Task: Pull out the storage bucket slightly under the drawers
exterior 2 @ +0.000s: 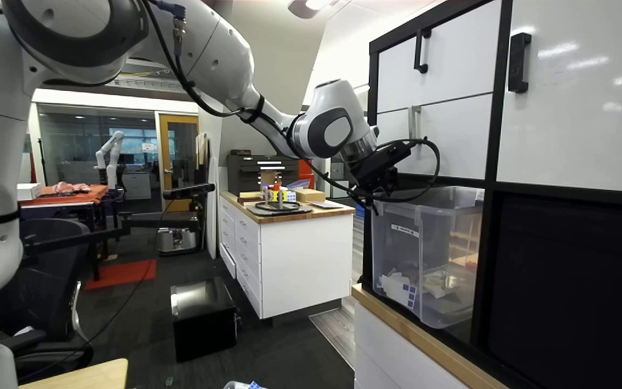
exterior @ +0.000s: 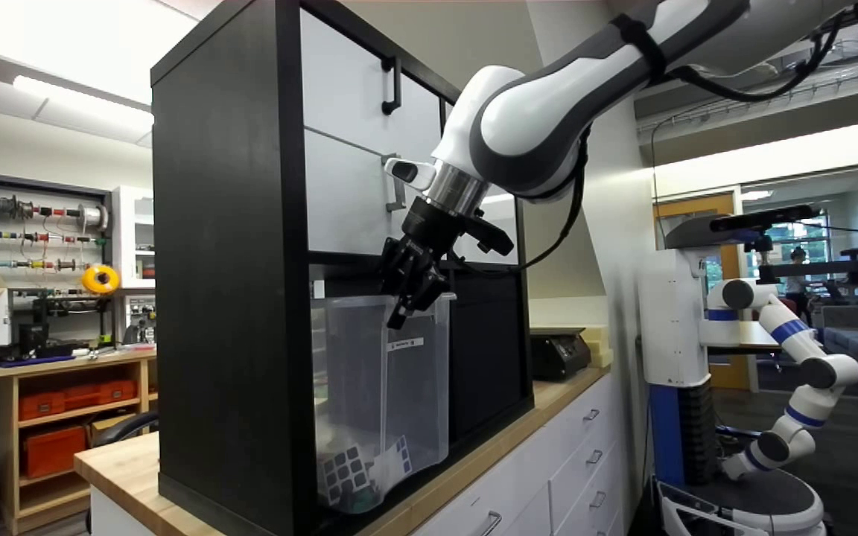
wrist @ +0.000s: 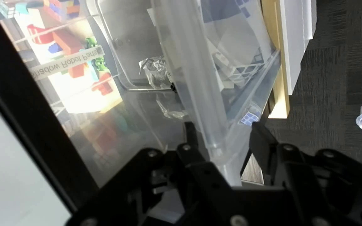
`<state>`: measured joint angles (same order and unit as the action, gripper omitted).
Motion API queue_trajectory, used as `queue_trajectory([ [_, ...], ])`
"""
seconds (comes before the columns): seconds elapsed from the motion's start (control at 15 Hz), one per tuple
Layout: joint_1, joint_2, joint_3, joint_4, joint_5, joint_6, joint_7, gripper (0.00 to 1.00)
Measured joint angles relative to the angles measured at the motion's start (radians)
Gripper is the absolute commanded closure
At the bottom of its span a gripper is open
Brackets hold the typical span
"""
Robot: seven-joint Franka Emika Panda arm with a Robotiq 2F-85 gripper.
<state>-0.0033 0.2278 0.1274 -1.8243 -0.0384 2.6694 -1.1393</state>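
In an exterior view, the large, clear plastic, box-shaped storage bucket (exterior: 418, 394) sits in a black cube-shelf cabinet (exterior: 220, 260), at six o'clock from the flat, white-fronted drawers (exterior: 347, 186). In the wrist view, the black two-fingered gripper (wrist: 223, 128) stands parted, one finger at nine o'clock, one at three, of the bucket's rim (wrist: 200, 78); whether either touches it, I cannot tell.

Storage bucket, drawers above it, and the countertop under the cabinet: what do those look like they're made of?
The storage bucket looks like clear, slightly cloudy plastic; you can see through its walls. The drawers have smooth white fronts, perhaps painted or laminated board, though the finish hides what's underneath. The countertop seems to be wood, maybe satin-finished, judging by its tan, striped surface.
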Motion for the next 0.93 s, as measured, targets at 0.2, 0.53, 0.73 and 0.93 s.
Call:
queue_trajectory([
  [0.2,-0.001,-0.046,0.000,-0.064,0.012,0.018,0.000,0.79],
  [0.53,-0.001,-0.138,0.000,-0.190,0.026,0.059,0.000,0.79],
  [0.73,-0.001,-0.196,0.000,-0.266,0.032,0.079,0.000,0.79],
  [0.93,0.000,-0.245,0.000,-0.329,0.038,0.089,0.000,0.79],
])
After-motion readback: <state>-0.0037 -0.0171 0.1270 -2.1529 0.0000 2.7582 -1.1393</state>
